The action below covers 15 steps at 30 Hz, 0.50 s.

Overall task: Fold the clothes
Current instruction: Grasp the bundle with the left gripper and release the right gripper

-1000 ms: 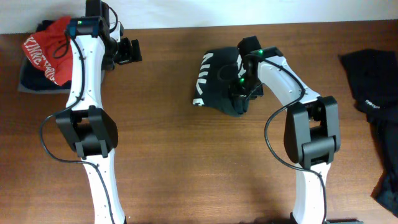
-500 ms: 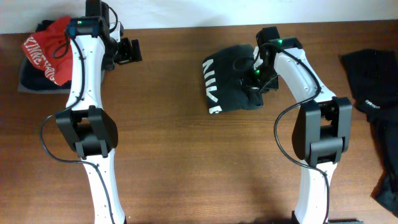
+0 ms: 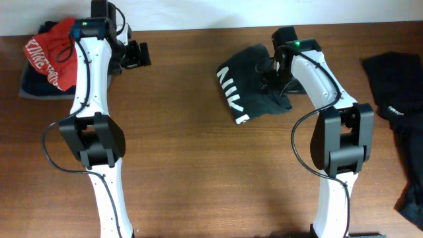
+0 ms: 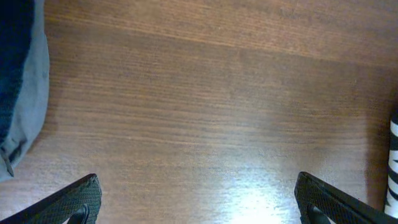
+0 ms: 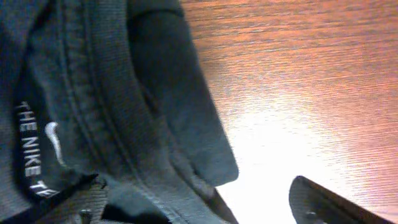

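**Black T-shirt with white lettering, bundled, far centre of wooden table.**
Right gripper at its right edge, jaws wide, holding nothing. Left gripper spread wide over bare wood, holding nothing. Red-topped clothes pile in far-left corner, loose black garments along right edge. The near half shows bare wood around the arms.

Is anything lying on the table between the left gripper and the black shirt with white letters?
Nothing visible stands in the way. Between the left gripper and the black shirt there is only bare wooden table.
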{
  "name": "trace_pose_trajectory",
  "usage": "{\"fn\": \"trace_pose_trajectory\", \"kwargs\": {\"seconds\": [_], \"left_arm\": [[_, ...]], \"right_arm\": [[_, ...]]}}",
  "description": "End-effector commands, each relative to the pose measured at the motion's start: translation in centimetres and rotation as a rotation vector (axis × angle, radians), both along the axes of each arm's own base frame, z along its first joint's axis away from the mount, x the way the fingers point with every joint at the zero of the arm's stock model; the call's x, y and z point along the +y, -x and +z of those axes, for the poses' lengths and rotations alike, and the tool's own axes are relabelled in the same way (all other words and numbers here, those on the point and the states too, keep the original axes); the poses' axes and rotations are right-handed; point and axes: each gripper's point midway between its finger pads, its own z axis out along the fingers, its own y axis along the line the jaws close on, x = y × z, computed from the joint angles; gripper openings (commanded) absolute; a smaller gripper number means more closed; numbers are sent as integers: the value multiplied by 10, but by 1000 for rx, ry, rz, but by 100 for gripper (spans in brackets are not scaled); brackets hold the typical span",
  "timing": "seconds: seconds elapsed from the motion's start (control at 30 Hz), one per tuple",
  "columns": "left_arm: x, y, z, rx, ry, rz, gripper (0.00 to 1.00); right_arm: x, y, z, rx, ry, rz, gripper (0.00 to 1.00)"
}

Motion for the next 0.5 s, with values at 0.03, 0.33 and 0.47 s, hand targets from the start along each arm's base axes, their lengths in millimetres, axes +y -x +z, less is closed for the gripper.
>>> {"fn": "trace_pose_trajectory", "kwargs": {"seconds": [0.03, 0.33, 0.47], "left_arm": [[-21, 4, 4, 11, 107, -40, 99], [-93, 31, 9, 85, 284, -201, 99], [-145, 41, -3, 121, 358, -292, 99]], "right_arm": [[-10, -9, 21, -62, 47, -30, 99], [-38, -17, 20, -91, -52, -175, 99], [-49, -18, 20, -81, -272, -228, 99]]}}
